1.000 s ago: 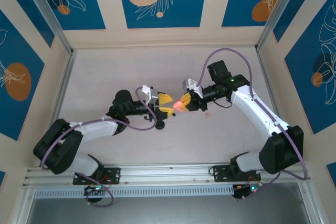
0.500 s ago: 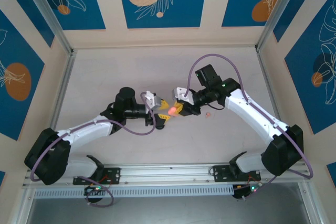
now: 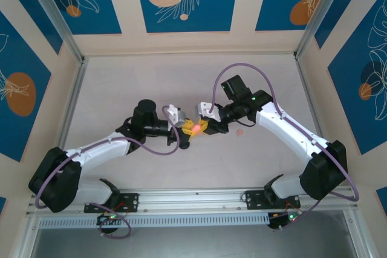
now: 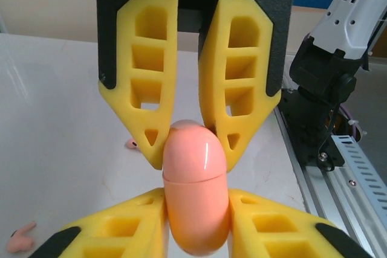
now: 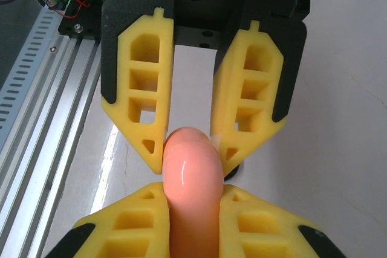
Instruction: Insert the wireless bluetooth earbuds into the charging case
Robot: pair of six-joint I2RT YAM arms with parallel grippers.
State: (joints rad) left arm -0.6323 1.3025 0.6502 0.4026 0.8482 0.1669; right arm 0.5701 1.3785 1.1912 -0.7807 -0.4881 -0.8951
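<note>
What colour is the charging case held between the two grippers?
Glossy salmon pink all over; the charging case shows best in the left wrist view.

Mid-table: my left gripper (image 3: 190, 129) and right gripper (image 3: 204, 126) meet tip to tip, both clamped on the glossy pink capsule-shaped charging case (image 4: 195, 179); nothing passes between them. Tiny pale pink earbuds (image 3: 240, 130) lie on the pale table top (image 3: 139, 77) just beside my right gripper, a low obstacle. A purple cable loop (image 3: 242, 64) arches over my right wrist. The far half lies open up to the beige, blue-panelled walls (image 3: 181, 40). On the near side there is an open strip before the aluminium rail (image 3: 193, 197).
</note>
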